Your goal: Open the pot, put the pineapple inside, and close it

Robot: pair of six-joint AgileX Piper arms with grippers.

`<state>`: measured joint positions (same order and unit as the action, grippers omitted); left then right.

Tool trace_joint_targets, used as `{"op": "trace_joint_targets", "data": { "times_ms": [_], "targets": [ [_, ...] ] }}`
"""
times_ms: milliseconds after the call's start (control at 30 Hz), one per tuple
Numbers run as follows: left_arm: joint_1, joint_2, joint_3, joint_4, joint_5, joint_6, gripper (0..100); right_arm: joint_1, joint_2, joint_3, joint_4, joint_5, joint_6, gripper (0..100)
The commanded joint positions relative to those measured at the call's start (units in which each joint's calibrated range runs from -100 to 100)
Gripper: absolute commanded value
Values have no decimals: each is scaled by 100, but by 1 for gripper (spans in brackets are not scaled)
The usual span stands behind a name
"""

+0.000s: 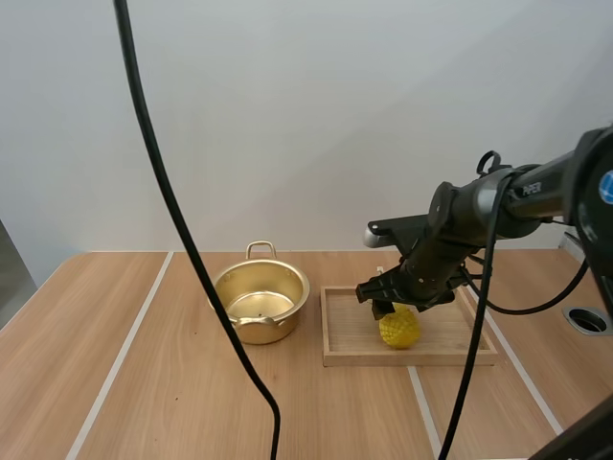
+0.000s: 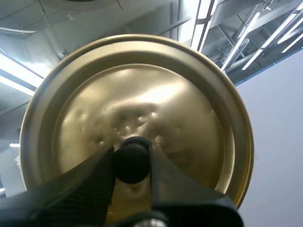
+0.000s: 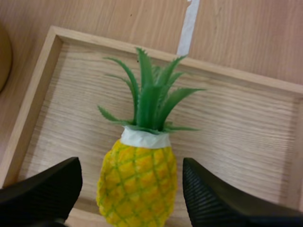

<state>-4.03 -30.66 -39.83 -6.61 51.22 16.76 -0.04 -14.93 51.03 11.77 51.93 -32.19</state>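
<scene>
The gold pot (image 1: 261, 302) stands uncovered on the table, left of the wooden tray (image 1: 412, 358). A yellow pineapple (image 1: 399, 329) with green leaves lies in the tray. My right gripper (image 1: 393, 307) hovers just over it. In the right wrist view the pineapple (image 3: 138, 182) lies on the tray (image 3: 47, 94) between the open gripper (image 3: 130, 165), with a gap on each side of its body. In the left wrist view my left gripper (image 2: 132, 158) is shut on the black knob (image 2: 131, 161) of the gold lid (image 2: 165, 94), held up in the air.
White tape lines (image 1: 124, 355) run across the wooden table. A round hole (image 1: 586, 320) sits in the table at the far right. The pot's rim (image 3: 4, 56) shows just beyond the tray's edge in the right wrist view.
</scene>
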Motion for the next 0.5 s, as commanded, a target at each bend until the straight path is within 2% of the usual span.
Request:
{"op": "trace_joint_targets", "data": {
  "times_ms": [0,167,300,367,400,433,467],
  "targets": [
    [-19,-61,-22,39,-37,-76,0,49,298,-50,171,-111,-153,100],
    [-19,-61,-22,50,-17,-76,0,51,813,-50,47,-169,-193,100],
    [-19,-61,-22,107,-17,-76,0,51,963,-50,26,-266,-493,100],
    [-19,-72,-22,143,-17,-76,0,51,905,-95,36,-372,-468,55],
    [-19,-72,-22,143,-17,-76,0,51,860,-120,63,-412,-442,23],
    [-19,-101,-22,143,-17,-76,0,51,796,-170,123,-454,-400,0],
    [-19,-113,-22,143,-17,-76,0,51,761,-224,124,-486,-362,0]
  ]
}}
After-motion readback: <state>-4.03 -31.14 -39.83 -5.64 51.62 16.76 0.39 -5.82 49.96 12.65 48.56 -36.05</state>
